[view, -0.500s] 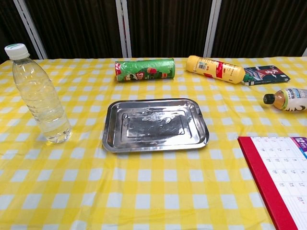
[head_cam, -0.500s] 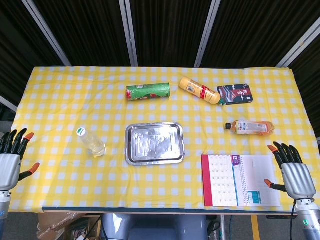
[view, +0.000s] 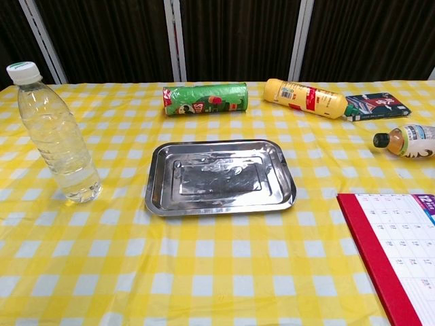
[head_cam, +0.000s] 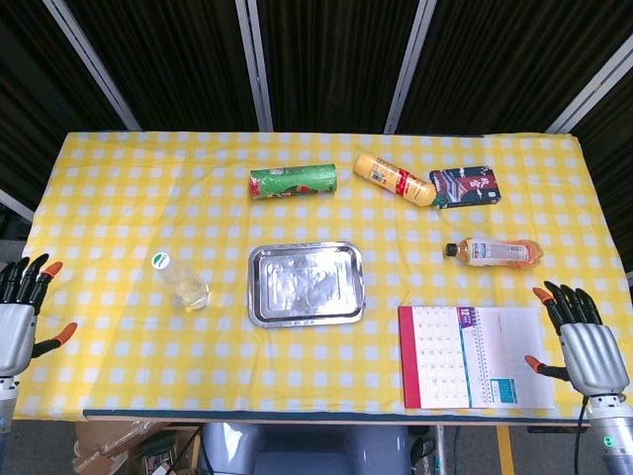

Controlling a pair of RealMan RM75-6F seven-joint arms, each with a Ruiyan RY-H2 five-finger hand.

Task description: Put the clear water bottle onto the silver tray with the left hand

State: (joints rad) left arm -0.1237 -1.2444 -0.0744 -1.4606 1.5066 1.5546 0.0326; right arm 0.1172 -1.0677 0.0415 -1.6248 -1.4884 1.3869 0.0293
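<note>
The clear water bottle (head_cam: 180,282) (view: 56,137) stands upright with a white cap on the yellow checked cloth, left of the silver tray (head_cam: 306,284) (view: 219,176). The tray lies empty at the table's middle. My left hand (head_cam: 18,319) hovers off the table's left edge, well left of the bottle, fingers spread and holding nothing. Off the front right corner, my right hand (head_cam: 586,346) is also spread and empty. The chest view shows neither hand.
A green snack tube (head_cam: 294,182) and a yellow bottle (head_cam: 396,179) lie behind the tray, with a dark packet (head_cam: 467,186) to their right. An orange drink bottle (head_cam: 495,251) lies on its side at right. A calendar (head_cam: 471,357) rests near the front right edge.
Both hands have stayed where they were. Bottle and tray have not moved.
</note>
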